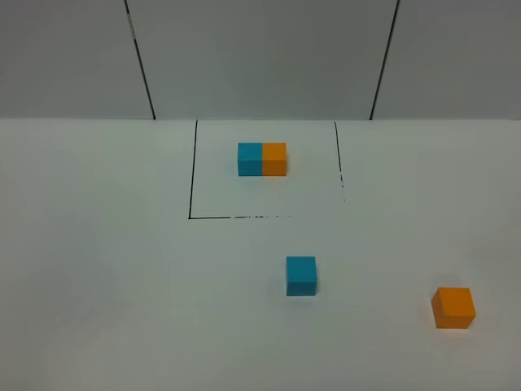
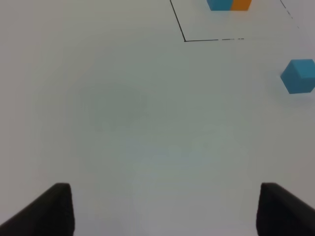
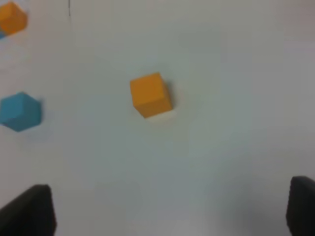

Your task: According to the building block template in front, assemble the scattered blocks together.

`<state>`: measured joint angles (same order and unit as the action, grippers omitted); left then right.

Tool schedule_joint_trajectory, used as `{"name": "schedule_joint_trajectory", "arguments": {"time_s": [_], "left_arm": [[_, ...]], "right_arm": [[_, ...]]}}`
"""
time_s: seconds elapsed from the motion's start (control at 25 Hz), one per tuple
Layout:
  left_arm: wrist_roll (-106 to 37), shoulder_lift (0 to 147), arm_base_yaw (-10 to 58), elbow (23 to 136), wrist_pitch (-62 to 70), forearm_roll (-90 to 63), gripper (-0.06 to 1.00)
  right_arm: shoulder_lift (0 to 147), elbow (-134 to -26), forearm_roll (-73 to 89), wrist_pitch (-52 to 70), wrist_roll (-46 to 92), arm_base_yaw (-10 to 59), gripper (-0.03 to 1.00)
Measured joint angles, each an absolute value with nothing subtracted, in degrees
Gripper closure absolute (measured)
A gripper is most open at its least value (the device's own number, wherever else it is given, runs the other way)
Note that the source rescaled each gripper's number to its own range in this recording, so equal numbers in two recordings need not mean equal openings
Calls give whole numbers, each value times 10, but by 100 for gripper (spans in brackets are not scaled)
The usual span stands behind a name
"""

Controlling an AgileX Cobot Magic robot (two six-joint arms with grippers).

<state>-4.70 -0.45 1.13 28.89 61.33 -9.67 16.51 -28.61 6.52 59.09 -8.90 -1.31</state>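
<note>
The left hand (image 2: 166, 210) is spread, its two dark fingertips (image 2: 54, 209) standing far apart with only bare white worktop (image 2: 123, 123) showing between them. It pinches no block. The right hand (image 3: 165, 210) is spread just as wide, its own dark finger ends (image 3: 29, 211) at either side of plain worktop, and it too grips no block. Ahead of the right hand, well clear of its finger ends, the orange cube (image 3: 150, 95) sits flat on the worktop, turned a little so that one corner faces the hand. Farther out is the blue cube (image 2: 299, 75), apart from the orange one and touching neither hand. Farthest from both hands lies the building block template (image 1: 262, 159), a short bar with its blue half on the left and its orange half on the right as the high camera sees it, the two halves pressed flush together. The template rests inside a thin black outline (image 1: 190, 175) drawn on the worktop, about midway between the outline's side lines and toward its far end. Measured from the template, the blue cube lies nearer the high camera and slightly to the right, just outside the outline's near line. The orange cube lies nearer again and much farther to the right of the template, well apart from the blue cube. Beyond the template, past the worktop's far edge, stands a pale wall (image 1: 260, 57) crossed by two dark slanting seams.
</note>
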Motion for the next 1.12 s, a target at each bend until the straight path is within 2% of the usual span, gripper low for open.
{"name": "schedule_joint_trajectory", "arguments": {"time_s": [0.12,0.36,0.56,0.76,1.12], "left_arm": [[-47,-5,11,289,613,-97,34],[-47,-5,11,289,613,-97,34],[-47,-5,11,289,613,-97,34],[-47,-5,11,289,613,-97,34],[-47,-5,11,289,613,-97,34]], "right_arm": [[301,-307,90,558,-45,-13,-3],[595,-395,155,527,90,-7,-3],[784,-457,146,474,120,54,-3],[891,-481,78,395,86,101,-3],[1006,-483,60,311,78,94,-3]]}}
